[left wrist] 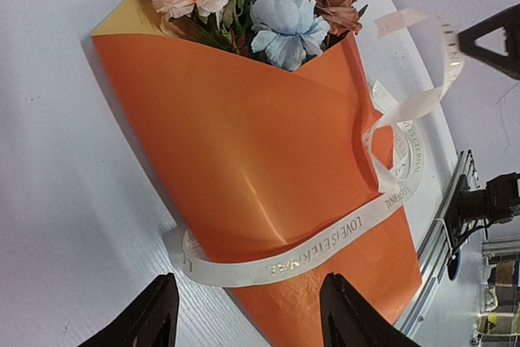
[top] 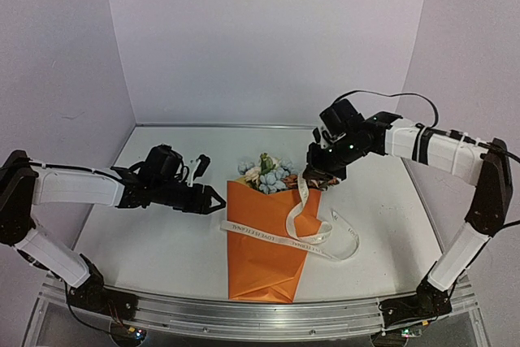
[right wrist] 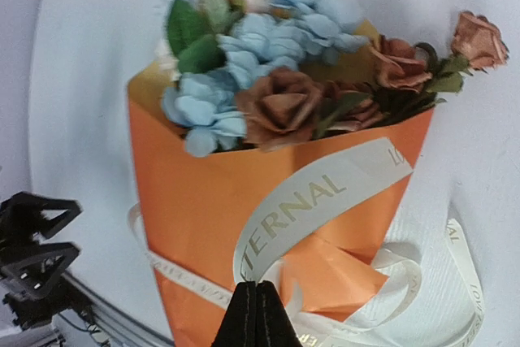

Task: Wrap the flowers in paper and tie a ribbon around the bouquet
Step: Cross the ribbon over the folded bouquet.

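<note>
- Wrapping looks finished to me: the paper (top: 264,274) is folded into a cone, and the bouquet (left wrist: 244,160) lies mid-surface (top: 154,253), tip at 6 o'clock, wide mouth at 12.
- The cone holds the flowers (top: 268,173). Pink, blue and rust heads poke out of its mouth, and the stems are hidden inside.
- The ribbon (top: 258,232) crosses the cone from 9 to 3 o'clock, with slack loops on the surface at 3. I see no knot, so I judge the tying is what remains.
- My right pincer (top: 322,176), at 1 o'clock of the bouquet, is clenched on a ribbon strand raised off the paper.
- My left pincer (top: 214,198) is released and carries nothing, just beside the paper's 9 o'clock edge.
</note>
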Action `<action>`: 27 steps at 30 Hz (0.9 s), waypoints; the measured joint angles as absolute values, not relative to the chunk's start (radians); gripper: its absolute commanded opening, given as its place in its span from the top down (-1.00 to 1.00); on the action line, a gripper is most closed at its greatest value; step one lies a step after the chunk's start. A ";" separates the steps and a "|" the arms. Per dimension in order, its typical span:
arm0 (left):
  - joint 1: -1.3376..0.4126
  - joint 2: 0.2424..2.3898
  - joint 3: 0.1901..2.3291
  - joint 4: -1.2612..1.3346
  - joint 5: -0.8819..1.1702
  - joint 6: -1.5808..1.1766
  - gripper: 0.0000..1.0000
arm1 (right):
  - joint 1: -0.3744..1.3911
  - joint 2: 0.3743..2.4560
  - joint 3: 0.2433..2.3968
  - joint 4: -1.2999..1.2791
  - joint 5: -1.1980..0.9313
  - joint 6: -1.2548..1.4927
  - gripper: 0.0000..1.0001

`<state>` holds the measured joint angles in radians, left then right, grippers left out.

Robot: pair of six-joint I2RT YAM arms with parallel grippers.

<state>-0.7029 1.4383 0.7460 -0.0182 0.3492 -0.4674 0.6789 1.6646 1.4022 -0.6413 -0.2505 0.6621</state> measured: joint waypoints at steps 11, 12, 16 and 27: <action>-0.703 1.481 0.776 -0.041 0.403 -0.428 -0.12 | 0.731 1.625 1.473 -0.621 -0.628 0.579 1.00; -0.703 1.487 0.786 -0.049 0.409 -0.418 -0.12 | 0.744 1.625 1.473 -0.621 -0.658 0.578 1.00; -0.704 1.527 0.822 -0.080 0.430 -0.390 -0.11 | 0.805 1.625 1.470 -0.621 -0.758 0.571 1.00; -0.706 1.595 0.871 -0.163 0.443 -0.368 -0.10 | 0.928 1.712 1.427 -0.619 -0.890 0.549 1.00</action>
<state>-0.7063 1.5948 0.8709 -0.1627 0.4426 -0.3676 0.9279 1.7116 1.4274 -0.6193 -0.8898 0.5490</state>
